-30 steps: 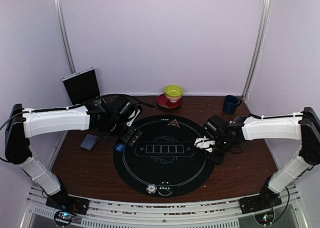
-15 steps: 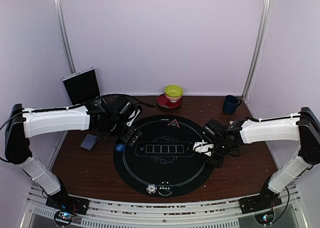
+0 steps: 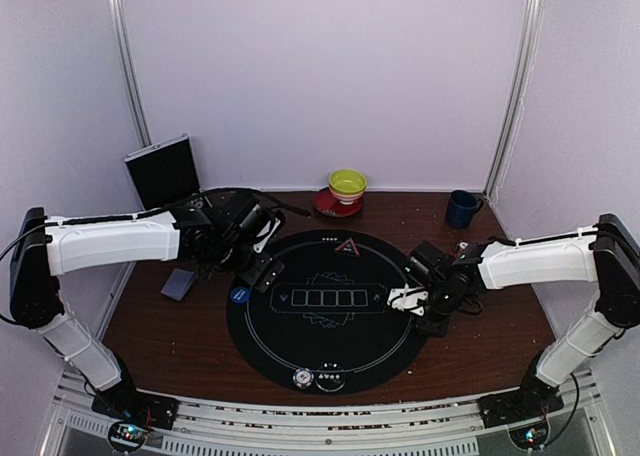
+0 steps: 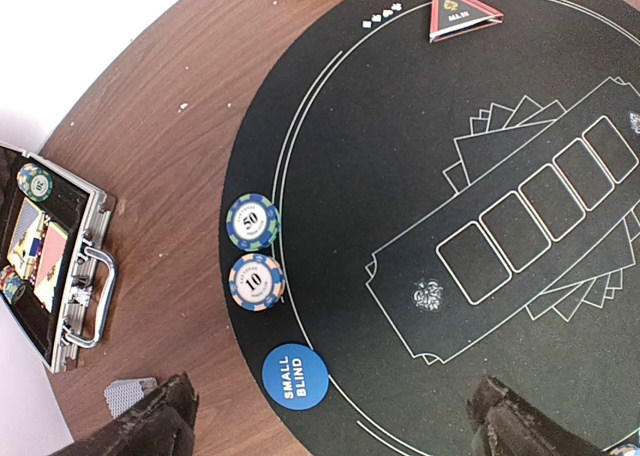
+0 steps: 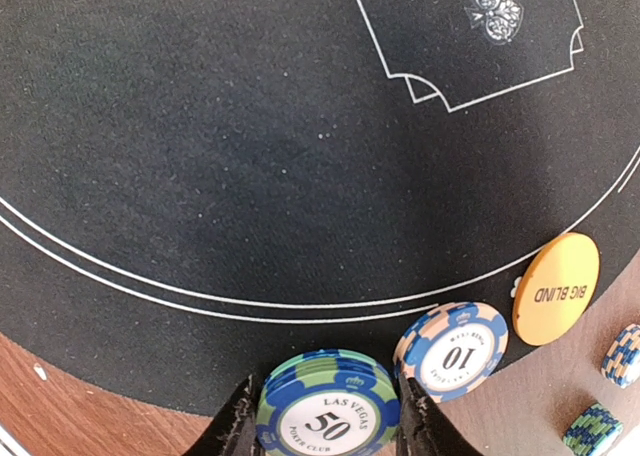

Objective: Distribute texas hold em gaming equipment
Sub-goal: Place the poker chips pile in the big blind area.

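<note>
Right tool [image 5: 325, 426] is closed on the green 50 chip stack [image 5: 328, 401] at the black mat's [image 5: 250, 126] rim, toward the right edge of the tabletop [image 3: 190, 341]. A 10 chip [image 5: 452, 348] and an orange Big Blind disc [image 5: 556, 288] lie just beside it. Left tool [image 4: 335, 426] is wide and holds nothing.

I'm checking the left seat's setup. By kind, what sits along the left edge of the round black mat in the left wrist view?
Round striped poker chips: 2 (blue-green 50 chip, peach-blue 10 chip)
Round blue SMALL BLIND button disc: 1
Total: 3
</note>
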`<state>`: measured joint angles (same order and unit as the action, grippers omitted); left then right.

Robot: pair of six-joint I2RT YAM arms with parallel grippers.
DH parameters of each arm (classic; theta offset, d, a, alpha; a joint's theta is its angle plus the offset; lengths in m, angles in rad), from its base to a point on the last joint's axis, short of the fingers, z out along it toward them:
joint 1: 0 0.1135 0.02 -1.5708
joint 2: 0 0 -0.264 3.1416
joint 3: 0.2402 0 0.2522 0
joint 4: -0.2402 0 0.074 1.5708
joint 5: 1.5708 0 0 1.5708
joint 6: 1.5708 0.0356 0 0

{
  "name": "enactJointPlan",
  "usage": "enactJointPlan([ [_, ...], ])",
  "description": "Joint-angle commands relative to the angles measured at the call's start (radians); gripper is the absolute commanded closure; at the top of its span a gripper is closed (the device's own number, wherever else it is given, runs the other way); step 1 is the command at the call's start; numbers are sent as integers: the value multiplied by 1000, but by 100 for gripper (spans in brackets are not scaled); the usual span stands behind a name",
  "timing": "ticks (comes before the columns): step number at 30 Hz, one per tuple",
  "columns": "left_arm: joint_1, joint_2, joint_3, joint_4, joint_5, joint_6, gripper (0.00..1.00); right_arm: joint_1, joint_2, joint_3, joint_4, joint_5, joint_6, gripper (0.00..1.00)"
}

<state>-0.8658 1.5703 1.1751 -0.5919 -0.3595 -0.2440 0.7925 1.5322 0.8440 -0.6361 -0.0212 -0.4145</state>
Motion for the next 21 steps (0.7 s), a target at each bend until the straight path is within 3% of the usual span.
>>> enactJointPlan([
  [1, 5, 5, -3, 38, -9, 11, 2, 9, 23, -12, 15, 21, -1, 65],
  [10, 5, 5, -5, 38, -10, 11, 2, 18, 32, -15, 21, 30, 2, 62],
  [21, 4, 6, -5, 38, -6, 11, 2, 17, -6, -17, 23, 38, 1, 50],
])
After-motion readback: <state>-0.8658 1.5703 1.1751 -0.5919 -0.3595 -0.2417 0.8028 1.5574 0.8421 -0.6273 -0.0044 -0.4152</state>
